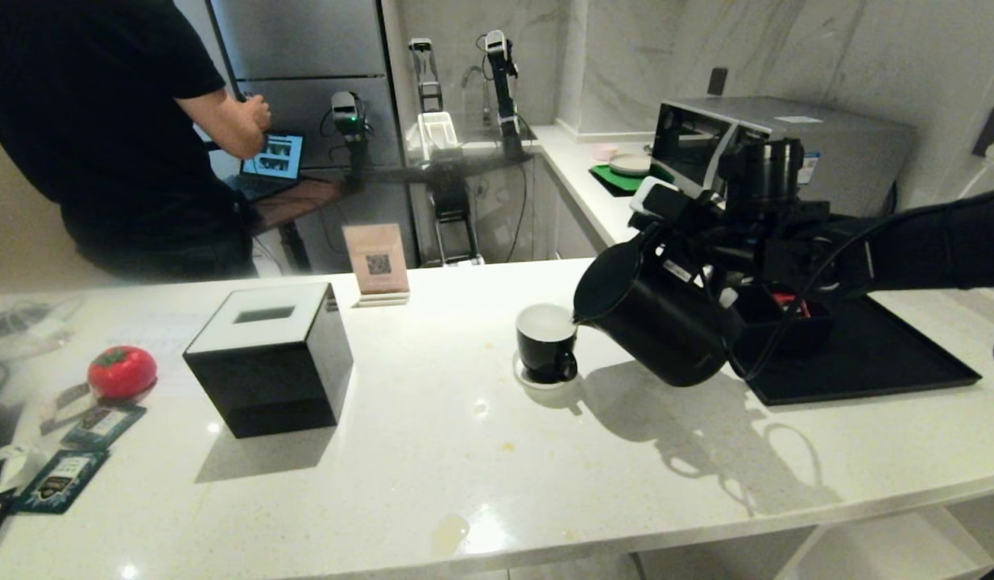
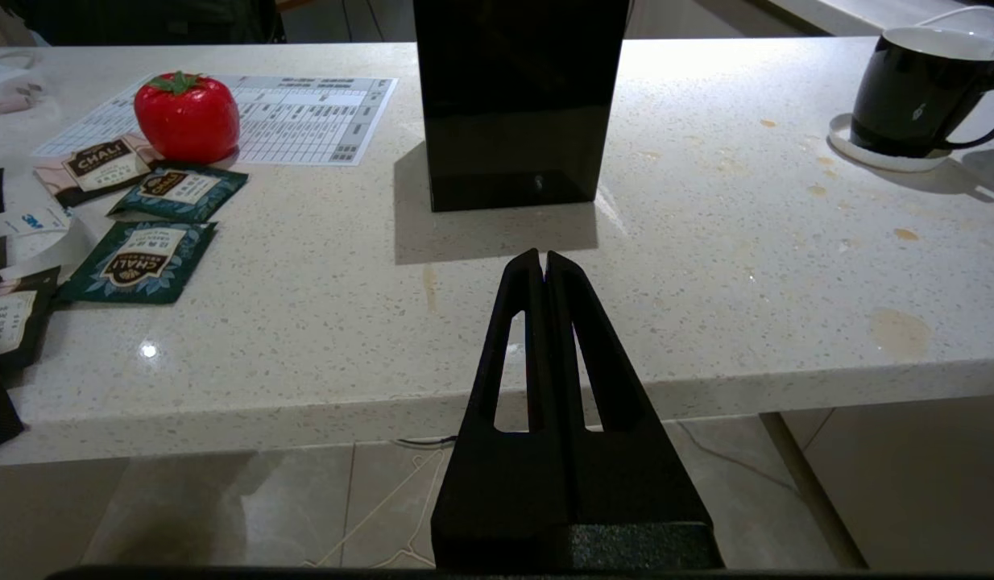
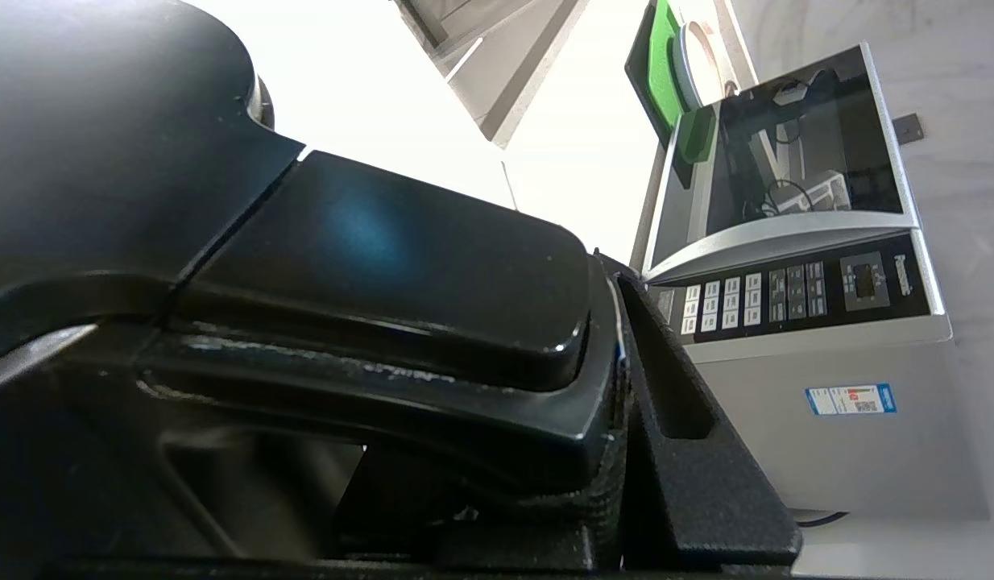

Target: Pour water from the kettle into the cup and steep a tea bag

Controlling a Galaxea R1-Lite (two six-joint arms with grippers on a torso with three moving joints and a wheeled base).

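Landmark = black box (image 1: 269, 358), mid-counter (image 1: 465, 451).

Far left of box: teal packets (image 1: 62, 481) flat near counter's left end, red tomato-shaped thing (image 1: 122, 372) just behind them. In left wrist view the tomato sits on the corner of a printed sheet (image 2: 296, 121). Behind box on the left, across the counter, a person (image 1: 102, 137) in a black top at a laptop (image 1: 273, 163).

Left gripper (image 2: 544, 259): low, off the counter's front edge, tips pointing at box, fingers pressed together, holding nothing.

Behind box, on the right: small QR sign (image 1: 377, 262), upright.

Right of box, well apart: cup (image 1: 546, 342) upright on a white coaster (image 1: 536, 379), white inside showing. No tea bag visible in it.

Right of cup: kettle (image 1: 654, 318), airborne, tipped toward box side, spout right at cup's rim. Can't tell if water runs. Right gripper (image 1: 710, 270) clamped on kettle handle; one finger (image 3: 690, 435) seen flat against the handle in right wrist view.

Farther right: black tray (image 1: 867, 362) under the arm. Behind it, silver microwave (image 1: 779, 145) against wall.
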